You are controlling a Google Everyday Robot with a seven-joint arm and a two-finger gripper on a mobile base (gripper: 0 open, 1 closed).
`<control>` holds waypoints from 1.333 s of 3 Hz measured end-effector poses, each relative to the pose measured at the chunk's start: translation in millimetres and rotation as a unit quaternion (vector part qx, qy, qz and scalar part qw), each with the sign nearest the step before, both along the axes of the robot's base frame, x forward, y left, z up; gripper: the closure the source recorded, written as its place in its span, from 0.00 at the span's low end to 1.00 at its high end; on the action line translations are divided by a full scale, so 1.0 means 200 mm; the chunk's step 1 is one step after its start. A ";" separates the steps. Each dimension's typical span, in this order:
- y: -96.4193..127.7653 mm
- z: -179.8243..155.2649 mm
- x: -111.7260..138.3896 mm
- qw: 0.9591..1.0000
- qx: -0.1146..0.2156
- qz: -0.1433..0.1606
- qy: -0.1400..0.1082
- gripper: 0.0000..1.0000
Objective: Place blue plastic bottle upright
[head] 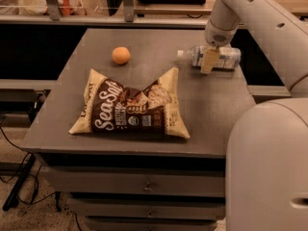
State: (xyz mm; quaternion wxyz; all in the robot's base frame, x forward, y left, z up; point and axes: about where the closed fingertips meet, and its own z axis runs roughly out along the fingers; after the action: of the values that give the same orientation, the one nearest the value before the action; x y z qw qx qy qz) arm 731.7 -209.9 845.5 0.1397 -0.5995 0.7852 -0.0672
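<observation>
blue plastic bottle (229,57): you'll see a clear body, pale blue-white label, white cap
gripper (209,61): tan, over the bottle's middle, below the white arm (260,18)
chip bag (130,110): dark brown, white lettering, cream edges
round fruit (121,55): plain orange
table (216,105): your flat grey

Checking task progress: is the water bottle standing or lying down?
Lying down: the bottle runs flat along the table, cap pointing left. The gripper sits over its middle.

A dark grey worktop (202,105) tops a stack of drawers (144,184) (small knob on each). Black cables (17,174) trail over the speckled floor (43,215) at left. The gripper (210,60) hangs over the worktop's far right part.
</observation>
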 end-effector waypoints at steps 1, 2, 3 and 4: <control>0.01 0.02 0.00 1.000 0.003 0.003 -0.001 0.64; 0.04 0.06 -0.01 1.000 0.005 0.009 -0.005 0.88; 0.10 0.18 -0.02 0.999 0.018 0.024 -0.023 1.00; 0.19 0.35 -0.06 0.995 0.069 0.044 -0.049 1.00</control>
State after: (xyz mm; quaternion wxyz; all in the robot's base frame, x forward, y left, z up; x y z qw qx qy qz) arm 720.5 -171.1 915.7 0.2219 -0.6181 0.7533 -0.0366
